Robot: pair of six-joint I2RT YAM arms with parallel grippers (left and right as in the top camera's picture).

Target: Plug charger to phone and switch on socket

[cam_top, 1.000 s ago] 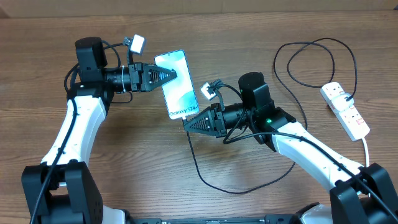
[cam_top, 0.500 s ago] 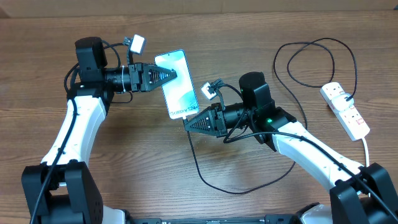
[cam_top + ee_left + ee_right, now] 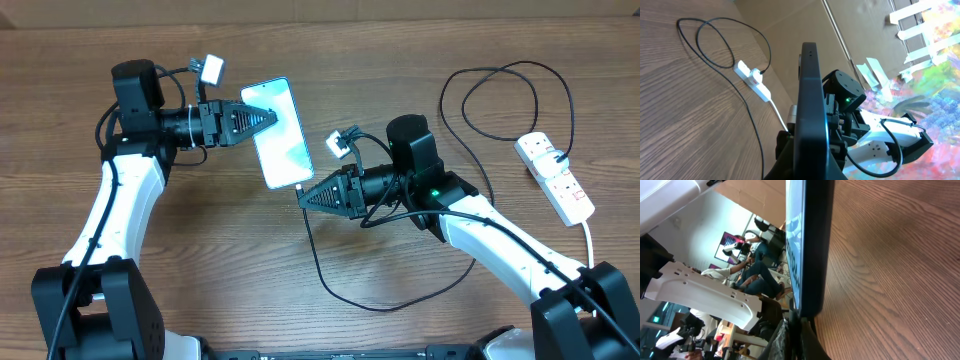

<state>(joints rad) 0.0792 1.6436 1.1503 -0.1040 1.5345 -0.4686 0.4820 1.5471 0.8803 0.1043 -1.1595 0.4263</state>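
My left gripper [image 3: 271,118] is shut on the phone [image 3: 279,135] and holds it above the table, screen up. In the left wrist view the phone [image 3: 811,95] stands edge-on between the fingers. My right gripper [image 3: 304,195] is shut on the charger's connector tip, right at the phone's lower end. In the right wrist view the gripper [image 3: 800,330] sits directly under the phone's end [image 3: 810,250]; I cannot tell whether the tip is seated. The black charger cable [image 3: 345,297] loops across the table to the white socket [image 3: 556,177] at the far right.
The socket's thick white cord [image 3: 590,240] runs toward the front right edge. The cable makes a big loop [image 3: 505,100] behind the socket. In the left wrist view the socket [image 3: 752,80] lies beyond the phone, with a plug in it. The table is brown wood.
My left gripper has moved the phone a little left, and its lower end is still at my right gripper's tip. The right arm has hardly moved.
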